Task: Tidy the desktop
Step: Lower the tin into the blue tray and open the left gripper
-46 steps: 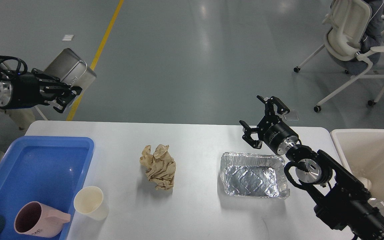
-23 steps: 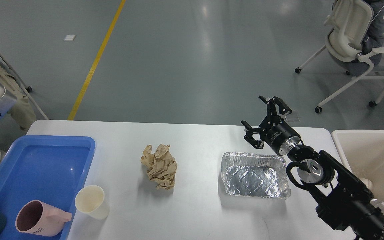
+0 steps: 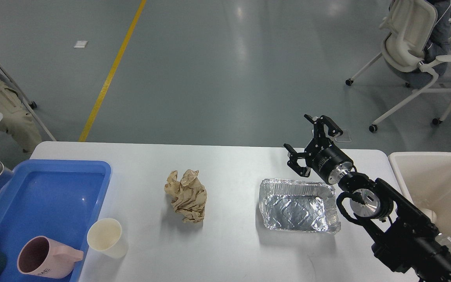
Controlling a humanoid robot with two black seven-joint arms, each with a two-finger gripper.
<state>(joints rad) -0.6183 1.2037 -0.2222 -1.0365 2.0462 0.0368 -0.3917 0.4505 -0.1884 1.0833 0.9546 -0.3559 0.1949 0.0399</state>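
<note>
White desktop beneath right claw, fingers spread, above far edge.

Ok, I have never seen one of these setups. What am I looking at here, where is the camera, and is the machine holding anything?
This single picture comes from a camera in a humanoid robot's head, looking forward and down at its work surface. The black jointed arm entering from the lower right is its right arm; the right gripper at the far end has its fingers spread open above the white rectangular desktop, holding nothing. The left gripper is mostly cut off at the left edge, holding a silver metal container. On the desktop lie a crumpled brown paper ball, a shiny rectangular foil tray and a cream paper cup. At the left sits a blue plastic tray with a pink mug in it. A cream-coloured bin stands at the right edge.
</note>
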